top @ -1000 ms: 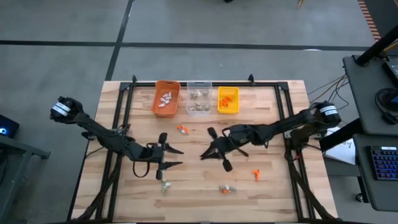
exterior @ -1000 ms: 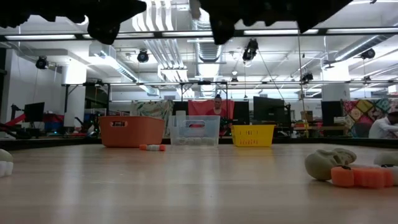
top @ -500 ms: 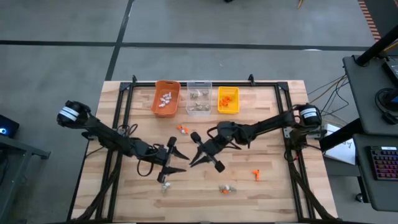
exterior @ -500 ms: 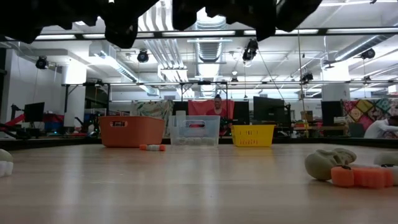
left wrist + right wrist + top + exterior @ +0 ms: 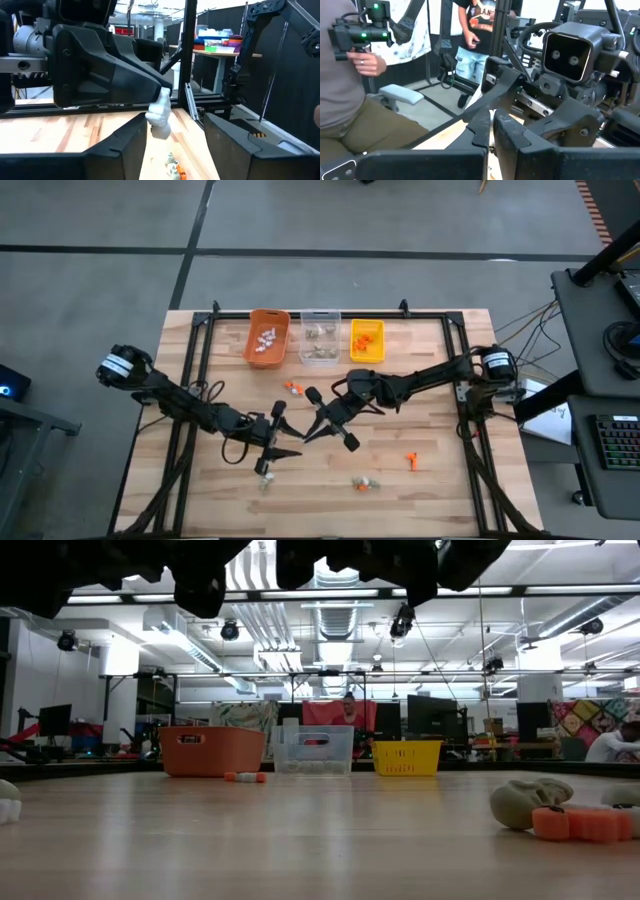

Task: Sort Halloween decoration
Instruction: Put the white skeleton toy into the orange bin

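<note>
Looking down in the high view: finds the right tool (image 5: pixel 308 434) swung leftward from mid-bench over the past second, now just beside the left tool (image 5: pixel 285 432) at lower centre of the frame, itself pushed rightward to meet it. Leaves loose trinkets (image 5: pixel 291 387) scattered on the bench (image 5: pixel 440 480); notes white pieces already lying in the orange bin (image 5: pixel 252 345) at upper centre.

Low view: shows only dark arm shapes shifted along the top edge, with nothing on the bench disturbed.

Left wrist view: catches a white trinket (image 5: pixel 160 117) clamped at the right tool's tip, hanging mid-frame between the left tool's spread fingers (image 5: pixel 120 150), not yet gripped by them.

Right wrist view: shows that tool's own fingers nearly together.

Reads as a handover about to happen, probably bound for the orange bin.
</note>
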### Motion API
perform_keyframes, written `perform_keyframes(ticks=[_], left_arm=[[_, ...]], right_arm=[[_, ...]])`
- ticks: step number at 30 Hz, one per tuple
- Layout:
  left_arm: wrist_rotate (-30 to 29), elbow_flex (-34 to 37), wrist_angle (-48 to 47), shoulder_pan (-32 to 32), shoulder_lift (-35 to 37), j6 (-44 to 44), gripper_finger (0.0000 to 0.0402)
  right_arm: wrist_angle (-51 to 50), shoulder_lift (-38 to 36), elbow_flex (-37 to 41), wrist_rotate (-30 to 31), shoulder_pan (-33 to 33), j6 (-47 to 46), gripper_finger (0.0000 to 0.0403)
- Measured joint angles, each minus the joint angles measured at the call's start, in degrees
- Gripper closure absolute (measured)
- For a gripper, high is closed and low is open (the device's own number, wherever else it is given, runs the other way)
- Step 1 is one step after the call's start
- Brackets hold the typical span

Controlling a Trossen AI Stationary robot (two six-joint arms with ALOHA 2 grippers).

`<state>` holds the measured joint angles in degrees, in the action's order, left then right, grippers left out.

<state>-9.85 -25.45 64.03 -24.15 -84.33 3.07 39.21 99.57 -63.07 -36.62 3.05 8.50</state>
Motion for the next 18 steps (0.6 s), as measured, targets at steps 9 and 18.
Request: perform_keyframes(ticks=[9, 18], left_arm=[[-3.9, 0.0, -0.1, 1.5, 0.0, -0.1, 0.029], [-4.0, 0.0, -0.2, 1.7, 0.0, -0.9, 0.039]], right_arm=[[0.1, 0.0, 0.1, 0.2, 0.0, 1.3, 0.0394], [0.1, 0.0, 0.1, 0.3, -0.5, -1.0, 0.0382]])
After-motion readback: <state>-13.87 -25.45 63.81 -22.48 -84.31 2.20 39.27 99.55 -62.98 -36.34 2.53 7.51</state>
